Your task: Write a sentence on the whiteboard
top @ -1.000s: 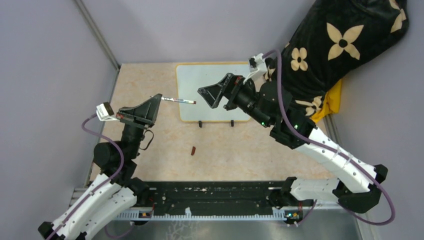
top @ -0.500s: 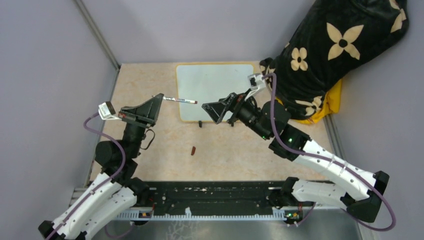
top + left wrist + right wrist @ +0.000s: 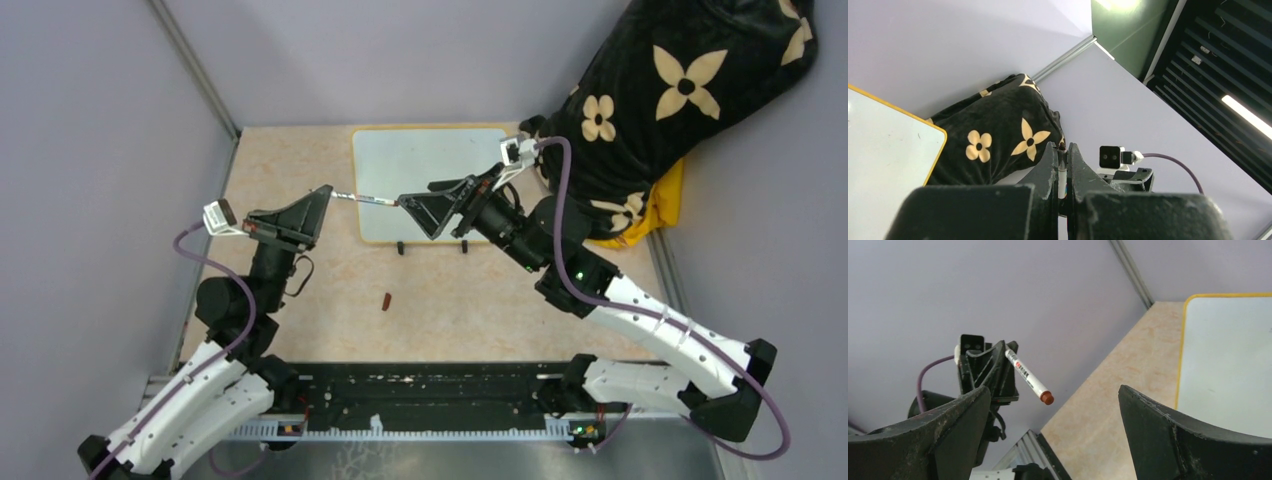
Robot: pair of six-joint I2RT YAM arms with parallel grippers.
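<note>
The whiteboard (image 3: 430, 170) lies flat at the back of the table, its white face bare; no sentence shows on it. It also shows in the right wrist view (image 3: 1228, 360) and the left wrist view (image 3: 883, 165). My left gripper (image 3: 322, 192) is shut on a white marker (image 3: 362, 200), which sticks out rightward above the board's left edge. In the right wrist view the marker (image 3: 1027, 375) ends in a reddish-brown tip. My right gripper (image 3: 416, 195) is open, its jaws wide apart just beyond that tip (image 3: 1053, 395). In the left wrist view the marker (image 3: 1062, 175) sits clamped between the fingers.
A small dark red cap (image 3: 387, 300) lies on the tan table in front of the board. A black cushion with cream flowers (image 3: 680, 90) and a yellow cloth (image 3: 660, 210) fill the back right. Grey walls close the left and the back.
My right gripper has shifted and turned slightly at the marker's free end. My left gripper with the marker has shifted slightly right.
</note>
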